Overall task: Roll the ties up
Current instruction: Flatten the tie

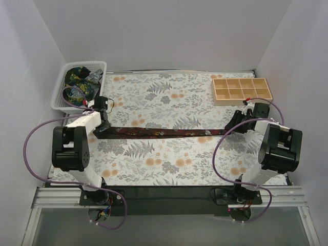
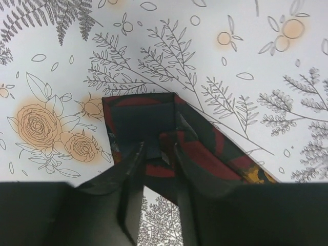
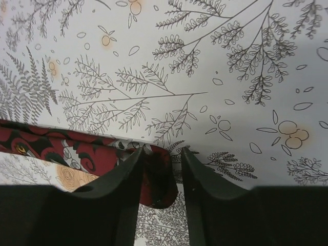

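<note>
One dark maroon patterned tie [image 1: 164, 132] lies stretched straight across the flowered tablecloth between my two grippers. My left gripper [image 1: 104, 125] is at its wide left end. In the left wrist view that end [image 2: 146, 115] lies flat with its dark lining showing, and the left gripper [image 2: 158, 154] is over it with its jaws a little apart. My right gripper [image 1: 234, 123] is at the narrow right end. In the right wrist view that rounded tip [image 3: 160, 177] sits between the parted fingers of the right gripper [image 3: 161, 154], against the left finger and apart from the right one.
A white mesh basket [image 1: 62, 91] at the back left holds more dark ties [image 1: 82, 79] with blue, green and yellow prints. A wooden box with several compartments [image 1: 242, 90] stands at the back right. White walls close in the table on three sides.
</note>
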